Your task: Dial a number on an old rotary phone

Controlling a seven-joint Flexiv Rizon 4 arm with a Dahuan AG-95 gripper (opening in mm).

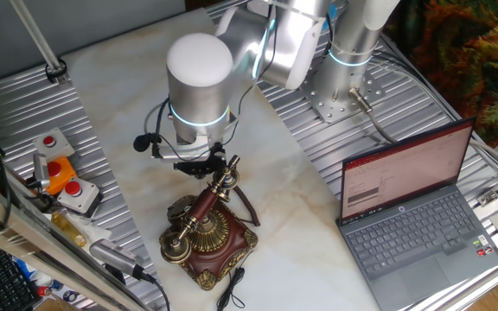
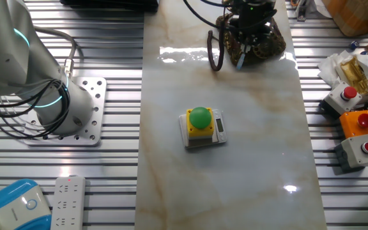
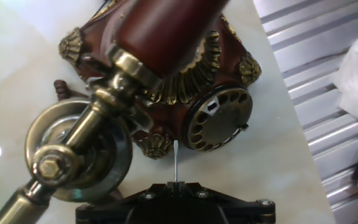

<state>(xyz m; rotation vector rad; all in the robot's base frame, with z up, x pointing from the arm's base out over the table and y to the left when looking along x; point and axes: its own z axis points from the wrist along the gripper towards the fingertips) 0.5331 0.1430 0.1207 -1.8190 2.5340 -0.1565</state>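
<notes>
At lower centre of one fixed view, the phone (image 1: 207, 238) is sitting on the marble table (image 1: 301, 186), with the gripper (image 1: 217, 173) hovering just above its handset (image 1: 204, 212); a laptop (image 1: 413, 212) is lying at right. Top centre in the other fixed view, the arm is covering the phone, and a yellow box (image 2: 201, 126) is sitting mid-frame. Filling the hand view, the dial (image 3: 219, 121) is showing right of centre; the fingers are not spread.

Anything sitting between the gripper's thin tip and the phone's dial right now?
In the hand view, only bare marble table shows between the gripper and its thin tip and the old rotary phone's dial.
</notes>
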